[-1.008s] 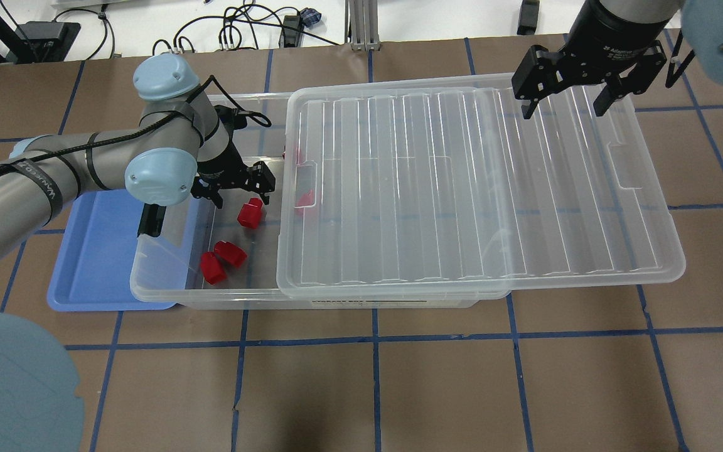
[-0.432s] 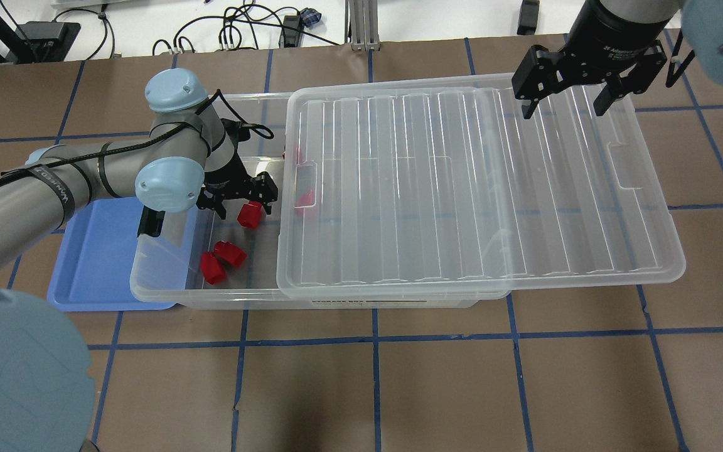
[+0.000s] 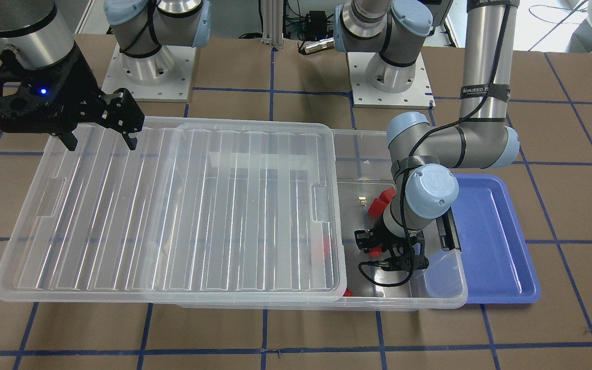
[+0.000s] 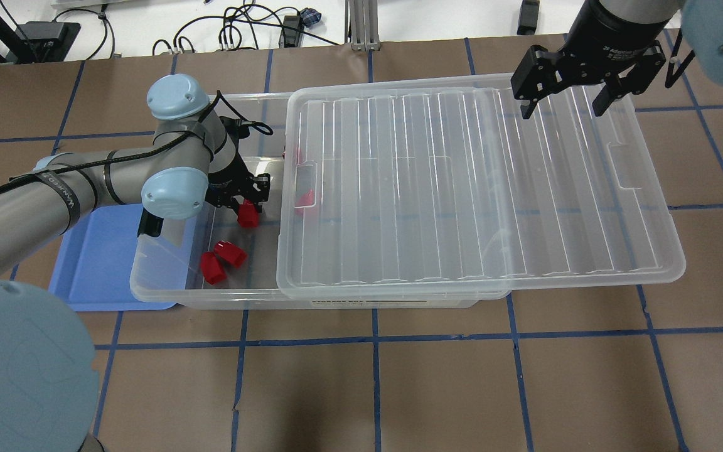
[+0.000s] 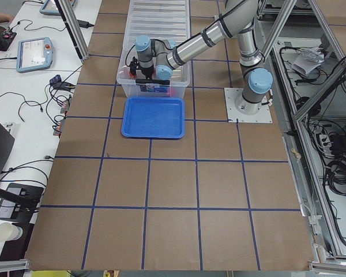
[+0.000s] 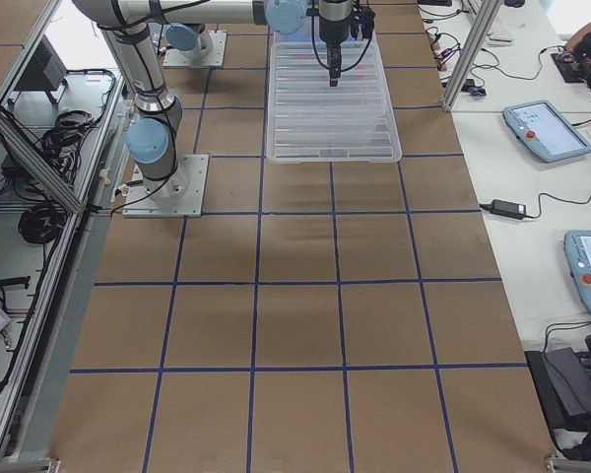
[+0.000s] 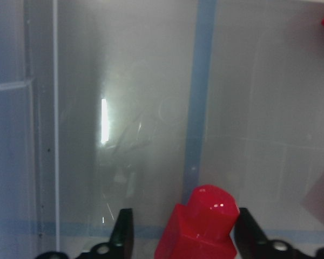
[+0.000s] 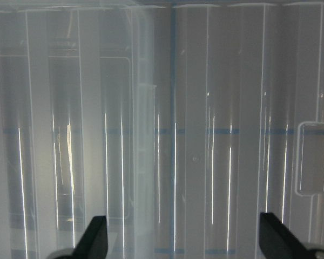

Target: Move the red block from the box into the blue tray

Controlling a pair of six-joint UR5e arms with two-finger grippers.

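The clear box (image 4: 167, 294) has its lid (image 4: 462, 188) slid to the right, leaving its left end uncovered. My left gripper (image 4: 246, 202) is down inside that end, open, with its fingers on either side of a red block (image 4: 248, 216). In the left wrist view the red block (image 7: 200, 226) sits between the fingers (image 7: 124, 234), against the right one, with a gap to the left one. The blue tray (image 4: 98, 263) lies left of the box, with nothing in it that I can see. My right gripper (image 4: 565, 105) hangs open and empty over the lid's far right corner.
Two more red blocks (image 4: 222, 257) lie near the box's front wall. Two others (image 4: 304, 198) show through the lid's edge. The box's black latch handle (image 4: 148, 221) is at its left end, over the tray's edge. Brown table surface (image 4: 399, 389) lies in front.
My left gripper came down over the red block, and its fingers drew closer together around it. The right arm has not moved.
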